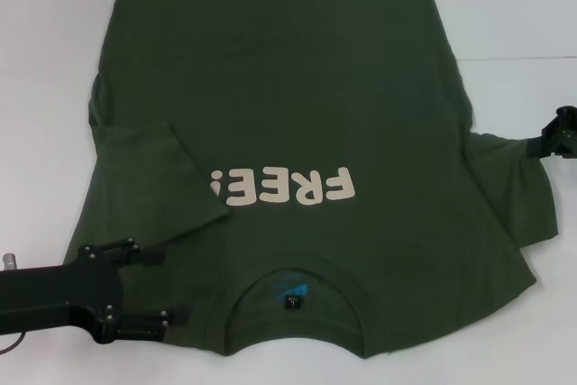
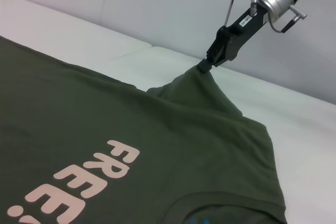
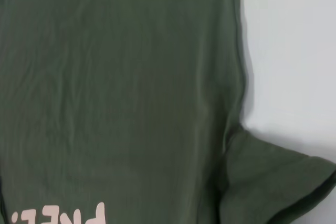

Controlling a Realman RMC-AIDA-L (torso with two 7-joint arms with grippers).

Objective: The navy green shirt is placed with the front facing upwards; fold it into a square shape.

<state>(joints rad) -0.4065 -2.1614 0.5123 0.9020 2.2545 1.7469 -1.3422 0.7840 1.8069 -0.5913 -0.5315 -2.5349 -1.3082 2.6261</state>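
On your left, the left end effector (image 1: 171, 286) sits low at the near-left corner of the navy green shirt (image 1: 297, 96), beside the shoulder area and just left of the collar (image 1: 293, 299). Its two black fingers (image 1: 144, 254) point toward the shirt and stand apart, one over the folded sleeve's edge and one nearer the shirt's front hem of the neck side; you see no cloth pinched between them, so it reads as open.

Just beyond it, the shirt's left sleeve (image 1: 158, 173) is already folded inward and lies flat over the body of the shirt, its slanted edge running down toward the print.

In the middle, the shirt lies spread front-up on the white tabletop (image 1: 54, 42), collar toward the robot and bottom hem at the far side. The cream "FREE!" print (image 1: 281, 188) reads upside down from the head view, and a small blue neck label (image 1: 290, 292) shows inside the collar.

On your right, the right sleeve (image 1: 509, 187) still lies out to the side. The right end effector (image 1: 532, 143) is at the sleeve's outer tip, closed on the cloth: the left wrist view shows its dark fingertips (image 2: 210, 62) pinching a peak of fabric and lifting it off the tabletop, with the sleeve tented below it.
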